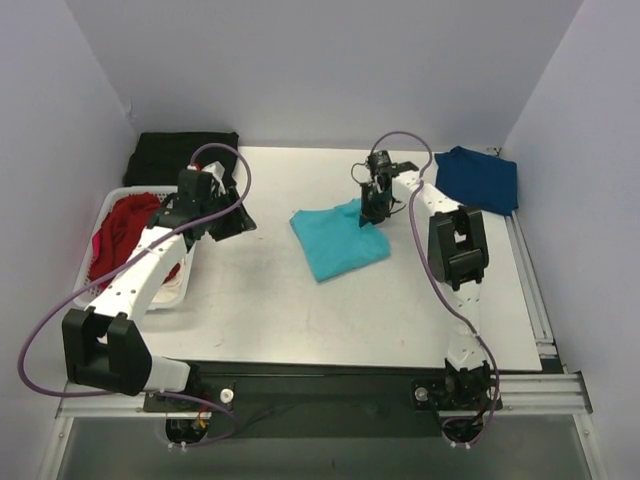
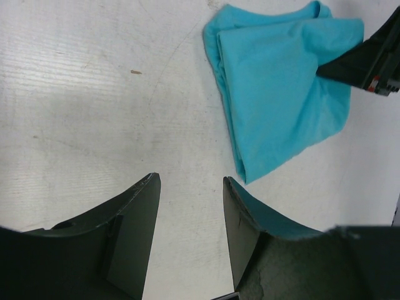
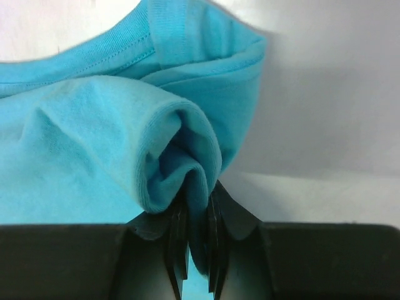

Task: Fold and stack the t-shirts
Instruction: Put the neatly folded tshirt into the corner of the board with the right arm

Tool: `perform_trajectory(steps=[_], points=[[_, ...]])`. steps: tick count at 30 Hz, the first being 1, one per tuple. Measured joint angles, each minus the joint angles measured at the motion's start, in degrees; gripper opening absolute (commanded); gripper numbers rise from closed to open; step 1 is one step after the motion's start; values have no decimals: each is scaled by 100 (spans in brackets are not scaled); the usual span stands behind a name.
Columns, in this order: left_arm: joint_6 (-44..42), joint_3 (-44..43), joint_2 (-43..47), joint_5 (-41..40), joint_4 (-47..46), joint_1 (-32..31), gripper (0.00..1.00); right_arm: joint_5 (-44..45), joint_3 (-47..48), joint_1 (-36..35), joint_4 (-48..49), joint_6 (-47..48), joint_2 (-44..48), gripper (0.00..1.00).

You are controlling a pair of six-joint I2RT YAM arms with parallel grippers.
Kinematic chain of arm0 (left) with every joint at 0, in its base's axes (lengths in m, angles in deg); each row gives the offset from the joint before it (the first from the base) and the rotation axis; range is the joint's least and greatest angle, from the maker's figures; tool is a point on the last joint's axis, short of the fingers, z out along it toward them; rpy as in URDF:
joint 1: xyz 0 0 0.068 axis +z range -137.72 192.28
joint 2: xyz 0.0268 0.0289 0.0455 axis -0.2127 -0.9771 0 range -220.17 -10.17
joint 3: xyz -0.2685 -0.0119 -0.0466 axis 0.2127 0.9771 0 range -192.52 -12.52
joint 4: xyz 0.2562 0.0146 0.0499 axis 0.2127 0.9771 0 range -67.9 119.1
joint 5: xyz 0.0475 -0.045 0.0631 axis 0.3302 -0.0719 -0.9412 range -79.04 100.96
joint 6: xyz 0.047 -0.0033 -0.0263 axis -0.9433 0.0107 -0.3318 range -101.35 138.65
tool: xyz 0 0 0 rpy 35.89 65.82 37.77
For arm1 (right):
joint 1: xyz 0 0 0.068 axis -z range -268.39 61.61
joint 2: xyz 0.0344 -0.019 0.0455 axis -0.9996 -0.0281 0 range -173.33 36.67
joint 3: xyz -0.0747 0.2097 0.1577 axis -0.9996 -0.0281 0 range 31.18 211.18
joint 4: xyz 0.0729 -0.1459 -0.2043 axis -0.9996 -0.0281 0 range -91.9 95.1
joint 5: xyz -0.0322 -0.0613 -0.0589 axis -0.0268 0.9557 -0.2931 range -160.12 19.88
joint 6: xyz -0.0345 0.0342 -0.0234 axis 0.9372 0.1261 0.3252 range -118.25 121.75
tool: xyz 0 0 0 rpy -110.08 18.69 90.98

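Observation:
The turquoise t-shirt (image 1: 335,243) lies folded in the middle of the table; it also shows in the left wrist view (image 2: 284,87) and the right wrist view (image 3: 94,144). My right gripper (image 1: 371,216) is shut on its far right edge, with a fold of cloth pinched between the jaws (image 3: 199,212). My left gripper (image 1: 232,222) is open and empty above bare table, left of the shirt (image 2: 190,181). The navy t-shirt (image 1: 478,178) lies folded at the back right. The red t-shirt (image 1: 125,232) lies in the white basket (image 1: 170,293) at the left.
A black cloth (image 1: 187,155) lies at the back left corner behind the basket. Pale grey walls close in the table on three sides. Metal rails run along the table's right edge (image 1: 535,290).

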Motion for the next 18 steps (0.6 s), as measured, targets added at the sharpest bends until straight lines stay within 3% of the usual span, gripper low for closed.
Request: perform_trajectory(steps=[9,18], points=[[-203,-284,-619,343,-116,72,55,855,1849,723,-927,507,-678,0],[-166,-774,-1888,726,-586,94,54,1325,3403,1578,-1073,1093,-1040,0]])
